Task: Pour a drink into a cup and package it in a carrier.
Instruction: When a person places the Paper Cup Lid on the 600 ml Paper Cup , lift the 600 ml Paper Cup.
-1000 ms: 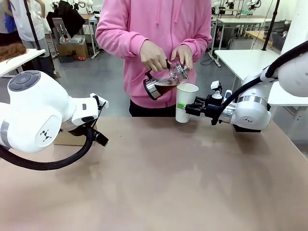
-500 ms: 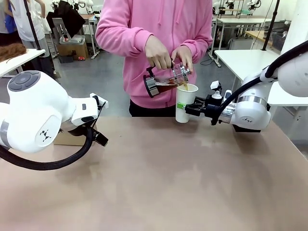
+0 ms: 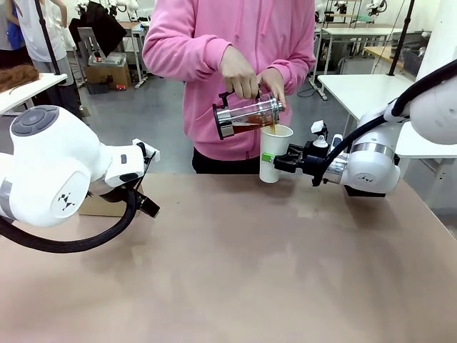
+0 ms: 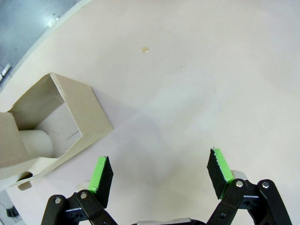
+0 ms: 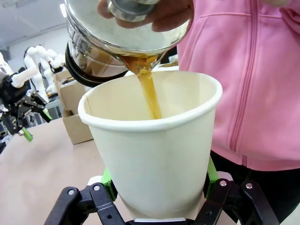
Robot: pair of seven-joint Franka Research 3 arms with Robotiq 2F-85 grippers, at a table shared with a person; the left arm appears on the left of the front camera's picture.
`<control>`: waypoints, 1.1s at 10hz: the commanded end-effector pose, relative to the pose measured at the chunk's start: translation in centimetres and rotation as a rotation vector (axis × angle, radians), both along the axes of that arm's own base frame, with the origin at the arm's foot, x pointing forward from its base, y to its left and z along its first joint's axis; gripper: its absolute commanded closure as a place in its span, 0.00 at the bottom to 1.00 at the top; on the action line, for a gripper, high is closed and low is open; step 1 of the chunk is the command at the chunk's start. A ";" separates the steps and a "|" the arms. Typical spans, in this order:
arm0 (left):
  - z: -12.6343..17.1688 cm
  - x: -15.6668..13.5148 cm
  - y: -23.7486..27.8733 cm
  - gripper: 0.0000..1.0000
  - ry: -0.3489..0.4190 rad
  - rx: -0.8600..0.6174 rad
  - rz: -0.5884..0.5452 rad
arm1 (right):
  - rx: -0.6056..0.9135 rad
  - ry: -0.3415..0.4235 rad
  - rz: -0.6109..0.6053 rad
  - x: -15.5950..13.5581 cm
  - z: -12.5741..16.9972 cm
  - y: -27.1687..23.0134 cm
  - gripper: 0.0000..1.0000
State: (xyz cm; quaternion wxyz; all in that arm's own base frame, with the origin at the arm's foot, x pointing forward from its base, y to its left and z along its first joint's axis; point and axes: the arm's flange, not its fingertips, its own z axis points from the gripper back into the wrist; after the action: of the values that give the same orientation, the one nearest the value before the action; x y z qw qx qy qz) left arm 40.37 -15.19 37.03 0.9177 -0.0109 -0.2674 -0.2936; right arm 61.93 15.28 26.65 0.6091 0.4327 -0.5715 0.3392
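A person in a pink top tilts the glass press pot [image 3: 246, 116] over the white paper cup [image 3: 273, 153], and a brown stream of the drink [image 5: 150, 93] runs into it. The cup has no lid on. My right gripper [image 3: 283, 161] is shut on the cup's lower half at the table's far edge; in the right wrist view its green pads [image 5: 108, 182] press both sides of the cup [image 5: 154, 150]. My left gripper [image 4: 160, 172] hangs open above bare table. The brown cardboard carrier [image 4: 56, 117] stands just to its left, with something white inside.
My bulky left arm [image 3: 57, 171] fills the front-left and hides most of the carrier [image 3: 100, 207]. A small drop [image 4: 145, 49] lies on the tabletop. The person's hands [image 3: 239, 71] hold the pot close above the cup.
The person has tipped the pot further and shifted it over the cup's mouth; the drink now flows into the cup. Both arms have stayed put.
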 end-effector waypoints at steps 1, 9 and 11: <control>0.0 0.0 0.0 0.00 0.000 -0.002 0.000 | -0.012 0.005 -0.009 0.1 0.1 0.3 0.20; 0.0 0.0 0.0 0.00 0.000 -0.002 0.000 | -0.012 0.005 -0.009 0.1 0.1 0.3 0.20; 0.0 0.0 0.0 0.00 0.000 -0.002 0.000 | -0.012 0.005 -0.009 0.1 0.1 0.3 0.20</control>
State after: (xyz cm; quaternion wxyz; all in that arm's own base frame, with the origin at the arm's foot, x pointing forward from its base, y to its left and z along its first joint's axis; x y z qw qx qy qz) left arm 40.37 -15.19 37.03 0.9177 -0.0109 -0.2674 -0.2936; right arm 61.92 15.28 26.62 0.6096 0.4325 -0.5713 0.3392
